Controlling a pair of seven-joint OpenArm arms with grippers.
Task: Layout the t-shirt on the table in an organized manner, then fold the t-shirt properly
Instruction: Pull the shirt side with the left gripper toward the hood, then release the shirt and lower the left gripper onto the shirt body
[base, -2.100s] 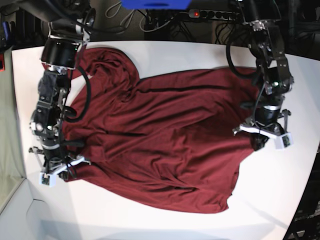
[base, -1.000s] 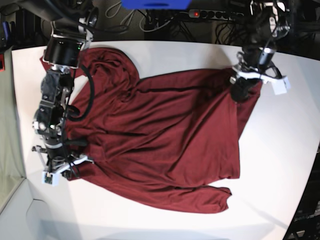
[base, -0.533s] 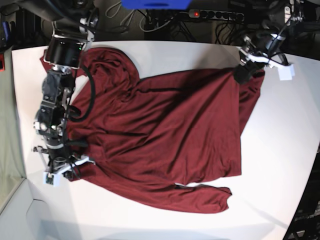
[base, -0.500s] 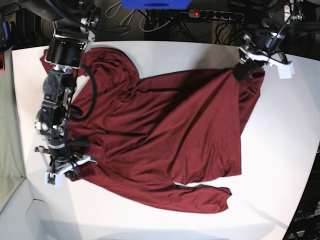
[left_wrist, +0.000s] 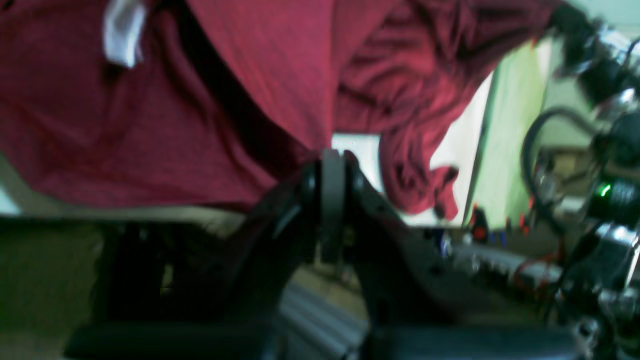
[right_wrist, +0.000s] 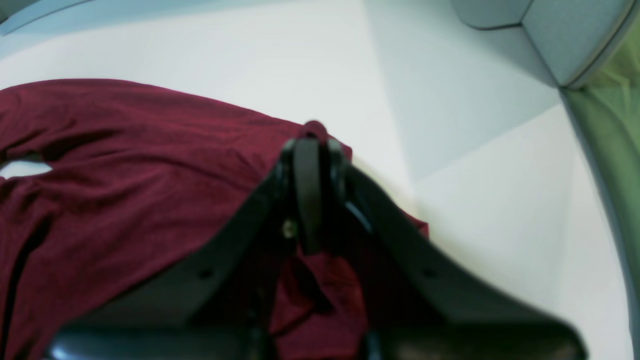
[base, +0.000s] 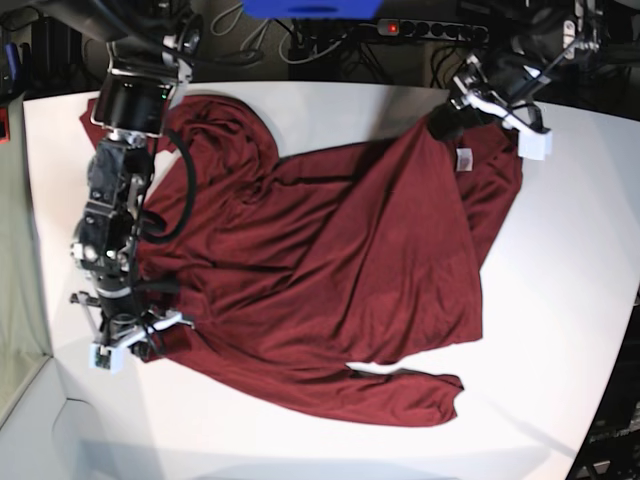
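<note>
A close view looks down past the right pincer (right_wrist: 311, 145), whose two dark fingers (right_wrist: 306, 190) rise from the bottom centre and meet at a narrow tip near the middle. The tips are pressed together, pinching a small peak of the dark red t-shirt (right_wrist: 125, 165) that pokes up just above them at 12 o'clock. More of the cloth hangs bunched between the fingers lower down. The shirt spreads wrinkled from the pincer toward 9 o'clock and fills the left half. A small gap in the cloth at the far left edge shows the white surface (right_wrist: 280, 65), which lies bare from 12 to 4 o'clock. A pale grey angular shape sits at 1 o'clock, and a blurred green strip runs down the right edge.
</note>
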